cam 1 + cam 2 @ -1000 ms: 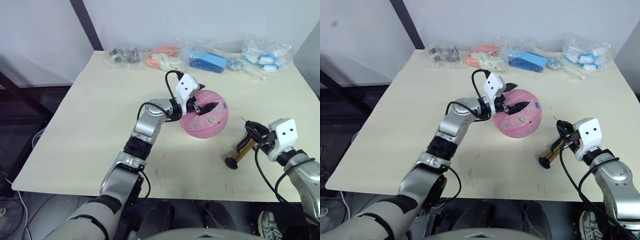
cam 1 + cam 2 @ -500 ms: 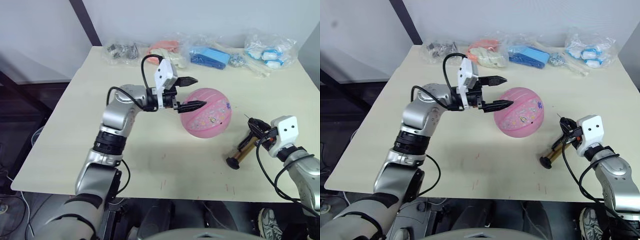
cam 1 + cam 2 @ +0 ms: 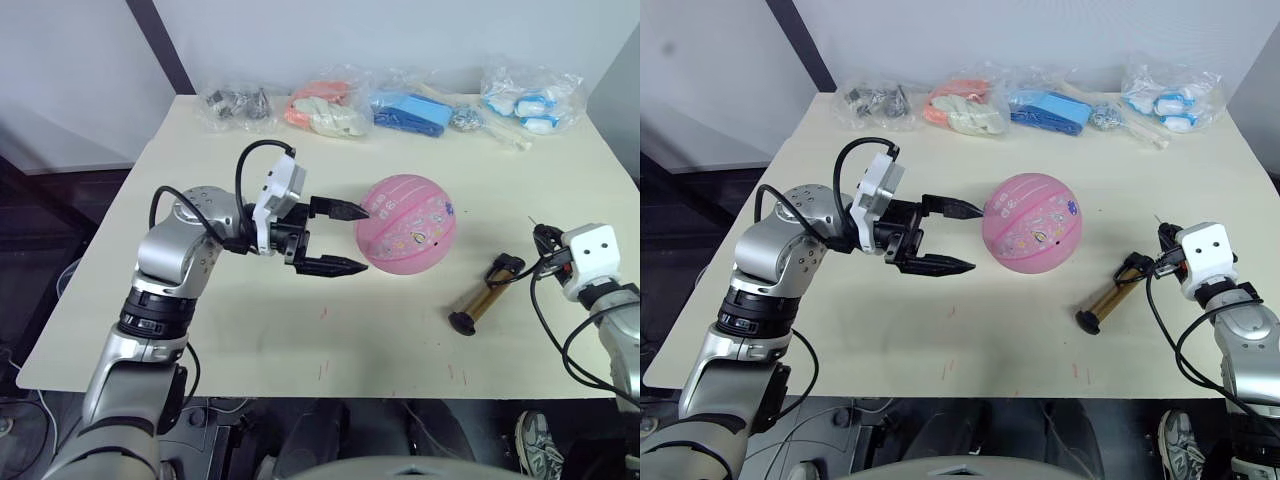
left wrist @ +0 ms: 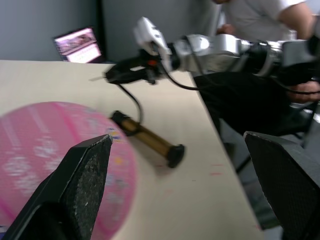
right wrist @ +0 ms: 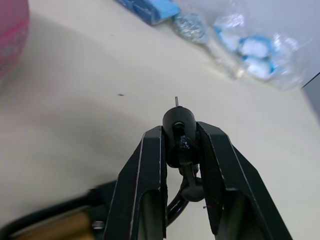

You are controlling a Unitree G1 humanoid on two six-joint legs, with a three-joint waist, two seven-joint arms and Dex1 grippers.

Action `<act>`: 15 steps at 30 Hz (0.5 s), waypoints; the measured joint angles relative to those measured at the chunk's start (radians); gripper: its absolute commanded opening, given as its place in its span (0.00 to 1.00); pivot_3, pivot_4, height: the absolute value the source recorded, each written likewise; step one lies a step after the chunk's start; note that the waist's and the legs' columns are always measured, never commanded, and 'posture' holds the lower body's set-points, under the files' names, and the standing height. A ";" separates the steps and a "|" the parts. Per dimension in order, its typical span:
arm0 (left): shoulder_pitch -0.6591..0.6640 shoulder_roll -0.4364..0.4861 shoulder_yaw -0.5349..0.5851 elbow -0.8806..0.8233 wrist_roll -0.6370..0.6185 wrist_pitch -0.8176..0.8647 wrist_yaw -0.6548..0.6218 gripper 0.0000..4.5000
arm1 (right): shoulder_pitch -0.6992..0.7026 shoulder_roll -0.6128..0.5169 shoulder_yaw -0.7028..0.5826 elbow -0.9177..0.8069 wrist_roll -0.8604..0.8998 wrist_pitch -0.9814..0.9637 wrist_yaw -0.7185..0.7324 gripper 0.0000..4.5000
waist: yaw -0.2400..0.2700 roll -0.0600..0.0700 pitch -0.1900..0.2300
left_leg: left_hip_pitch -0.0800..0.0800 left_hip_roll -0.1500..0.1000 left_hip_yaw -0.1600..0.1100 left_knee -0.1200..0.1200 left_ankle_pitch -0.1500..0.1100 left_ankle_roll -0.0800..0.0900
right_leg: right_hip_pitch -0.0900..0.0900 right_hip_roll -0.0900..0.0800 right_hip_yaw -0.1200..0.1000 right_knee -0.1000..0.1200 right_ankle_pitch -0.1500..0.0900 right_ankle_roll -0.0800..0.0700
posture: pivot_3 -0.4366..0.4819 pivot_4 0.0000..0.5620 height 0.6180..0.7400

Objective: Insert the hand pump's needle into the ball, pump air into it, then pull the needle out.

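- Left gripper (image 3: 338, 237): spread wide, withdrawn to 9 o'clock of ball (image 3: 406, 223); ball now unheld.
- Right gripper (image 5: 186, 145): pinching needle (image 5: 176, 101), apparently moved away from ball; pump (image 3: 481, 301) lies at ball's 4 o'clock.
- Needle out of ball.
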 measured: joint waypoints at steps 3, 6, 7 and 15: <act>0.018 0.016 0.003 -0.023 -0.016 0.014 -0.006 1.00 | -0.011 -0.040 0.009 0.068 -0.063 -0.091 -0.001 0.08 | 0.000 0.000 0.000 | 0.000 0.000 0.000 0.001 0.000 -0.001 | -0.001 0.000 0.000 0.003 0.000 0.000 | 0.48 0.27 1.00; 0.033 0.019 0.008 -0.050 -0.035 0.025 0.000 1.00 | -0.061 -0.062 0.033 0.126 -0.124 -0.186 -0.017 0.08 | -0.003 -0.001 0.001 | 0.001 0.000 0.002 0.001 0.001 -0.002 | -0.003 0.001 0.004 0.007 0.000 0.000 | 0.48 0.27 1.00; 0.038 0.019 0.008 -0.064 -0.040 0.031 0.004 1.00 | -0.082 -0.071 0.037 0.146 -0.144 -0.222 -0.030 0.08 | -0.003 -0.001 0.001 | 0.001 0.000 0.002 0.001 0.002 -0.002 | -0.004 0.001 0.005 0.008 0.000 0.000 | 0.48 0.27 1.00; 0.063 0.019 0.021 -0.088 -0.063 0.043 0.030 1.00 | -0.169 -0.118 0.034 0.252 -0.208 -0.364 -0.118 0.08 | -0.003 -0.001 0.002 | 0.000 0.001 0.004 0.001 0.004 -0.003 | -0.006 0.002 0.007 0.010 0.002 -0.003 | 0.48 0.27 1.00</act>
